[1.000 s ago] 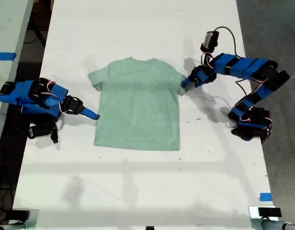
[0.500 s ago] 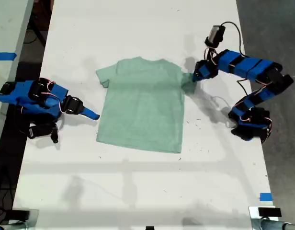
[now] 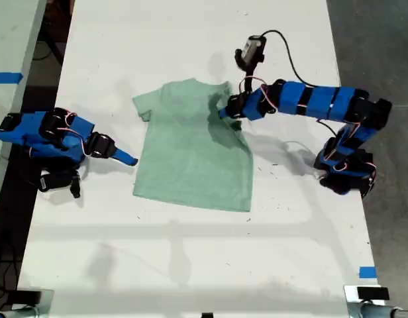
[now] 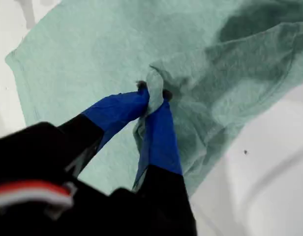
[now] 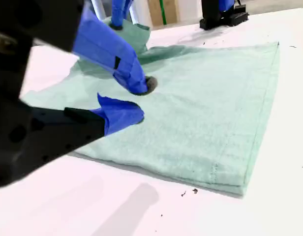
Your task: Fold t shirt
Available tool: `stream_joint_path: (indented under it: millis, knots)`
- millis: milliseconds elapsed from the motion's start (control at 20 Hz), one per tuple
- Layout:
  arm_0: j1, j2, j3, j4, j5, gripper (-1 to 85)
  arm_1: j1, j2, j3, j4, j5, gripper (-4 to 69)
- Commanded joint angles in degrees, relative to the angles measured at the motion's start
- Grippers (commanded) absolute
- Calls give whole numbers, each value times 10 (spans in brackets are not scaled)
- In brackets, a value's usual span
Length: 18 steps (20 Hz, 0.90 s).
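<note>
1. At the jaws of my first gripper (image 4: 152, 105) we have a pinch of mint cloth; the two blue fingers are clamped together on a bunched fold of the t shirt (image 4: 117, 54), and the fabric hangs in a loose drape from that pinch.
2. In the exterior view, we see that same gripper (image 3: 225, 111) out over the shirt's chest, holding the sleeve from the view's right side lifted and carried inward; the arm stretches back to its base at the view's right.
3. Over at the shirt's edge on the exterior view's left, my second gripper (image 3: 130, 159) sits low with its tip just beside the hem; in its wrist view the fingers (image 5: 127, 66) stand apart, nothing between them, poised over the flat cloth.
4. The t shirt (image 3: 191, 146) lies mid-table on the white table (image 3: 191, 265), mostly flat; one short sleeve is spread toward the exterior view's left, the other is folded up over the body.
</note>
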State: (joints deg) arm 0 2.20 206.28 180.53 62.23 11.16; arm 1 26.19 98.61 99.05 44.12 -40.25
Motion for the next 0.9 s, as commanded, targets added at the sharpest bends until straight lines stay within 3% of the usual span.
stream_joint_path:
  millis: [0, 50, 100, 200, 350, 450, 550, 700, 850]
  knots:
    - [-5, 4, -8, 3, 6, 51, -54, -69, -94, -35, 9, 10]
    - [-5, 4, -8, 3, 6, 51, -68, -109, -133, -25, 5, 28]
    - [-5, 4, -8, 3, 6, 51, -80, -139, -176, -4, -14, 96]
    - [-5, 4, -8, 3, 6, 51, -84, -159, -257, 82, -31, 184]
    - [-5, 4, -8, 3, 6, 51, -46, -62, -267, 201, -33, 228]
    - [-5, 4, -8, 3, 6, 51, -8, 69, -192, 237, -29, 204]
    - [-5, 4, -8, 3, 6, 51, 32, 235, -60, 250, -15, 9]
    - [-5, 4, -8, 3, 6, 51, 43, 519, 201, 255, 18, 11]
    - [-5, 4, -8, 3, 6, 51, -43, 762, 434, 236, 93, 11]
